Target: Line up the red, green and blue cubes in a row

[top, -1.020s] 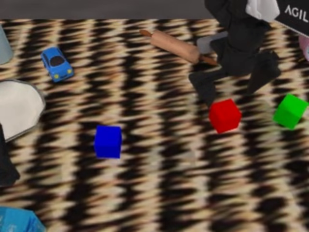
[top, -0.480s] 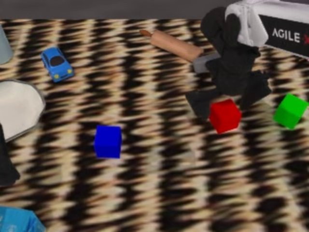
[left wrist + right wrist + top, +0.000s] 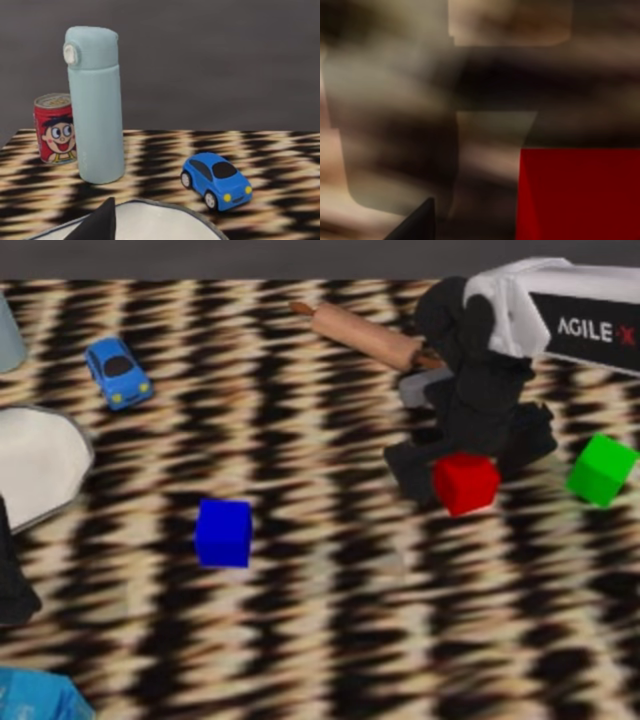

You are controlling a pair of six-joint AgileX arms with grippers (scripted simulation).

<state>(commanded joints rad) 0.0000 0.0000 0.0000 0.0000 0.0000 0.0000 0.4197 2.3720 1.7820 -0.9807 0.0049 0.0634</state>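
Note:
The red cube (image 3: 465,483) sits right of the table's centre. My right gripper (image 3: 468,455) is open just over it, one dark finger (image 3: 410,470) at the cube's left and the other at its right. In the right wrist view the red cube (image 3: 580,195) looms close beside one fingertip (image 3: 417,222). Further right lies the green cube (image 3: 601,470). The blue cube (image 3: 222,532) rests left of centre, far from both arms. My left gripper (image 3: 10,585) is parked at the left edge, open, with one fingertip (image 3: 102,222) over a white plate.
A wooden rolling pin (image 3: 365,335) lies at the back, right behind the right arm. A light-blue toy car (image 3: 118,370) sits at the back left. The white plate (image 3: 35,465), a pale bottle (image 3: 95,105) and a red can (image 3: 55,127) crowd the left edge.
The right arm has swung in and come down over the red cube, so its fingers now flank it. The cubes and the left arm have not moved.

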